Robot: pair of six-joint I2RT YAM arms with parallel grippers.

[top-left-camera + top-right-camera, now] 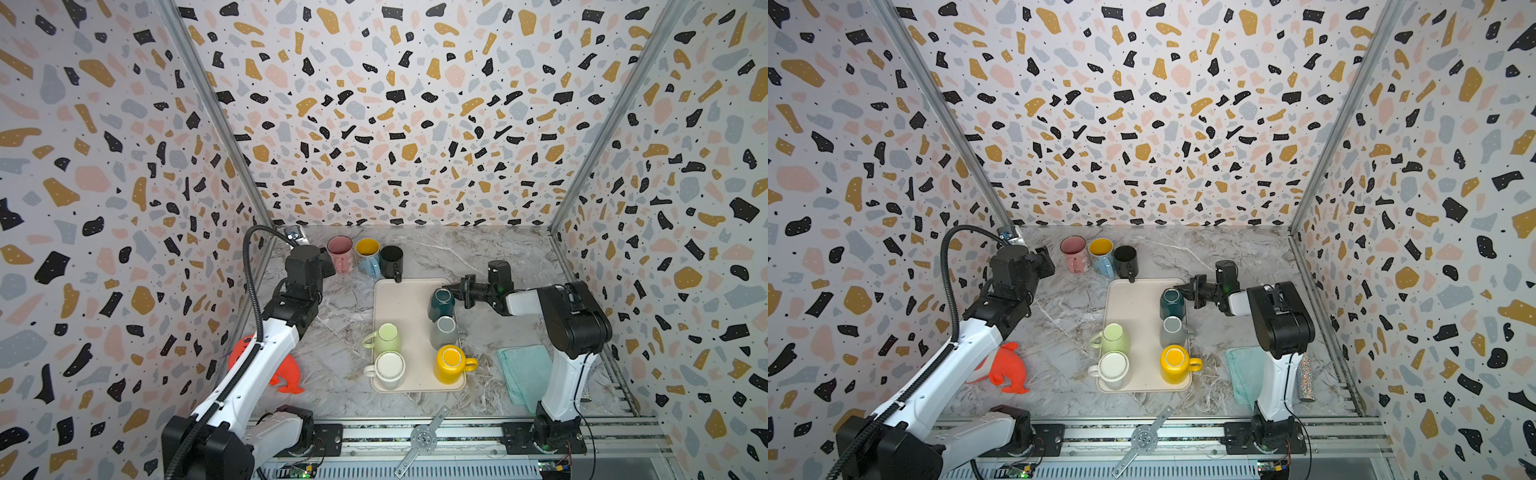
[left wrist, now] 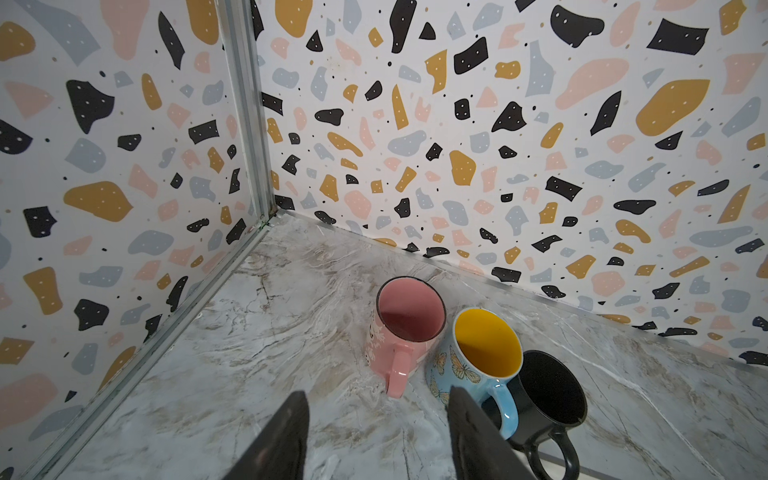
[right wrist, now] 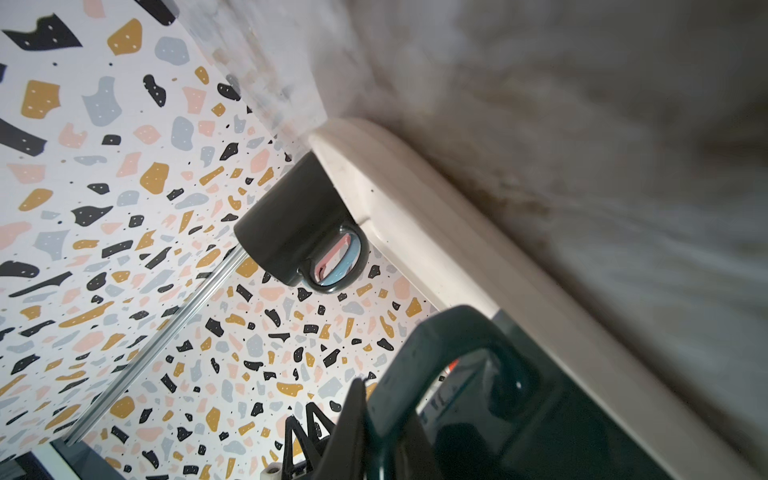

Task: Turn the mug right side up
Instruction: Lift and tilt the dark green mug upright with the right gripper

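On your left, the left gripper hangs with its jaws apart and empty, well apart from the teal mug. That mug stands on the far right corner of the tray, and the right gripper, just to its right, is clamped on its handle. Both top views show the mug's whole body. The right wrist view shows the handle loop against one finger. The mug sits base up, long axis vertical, handle pointing right.
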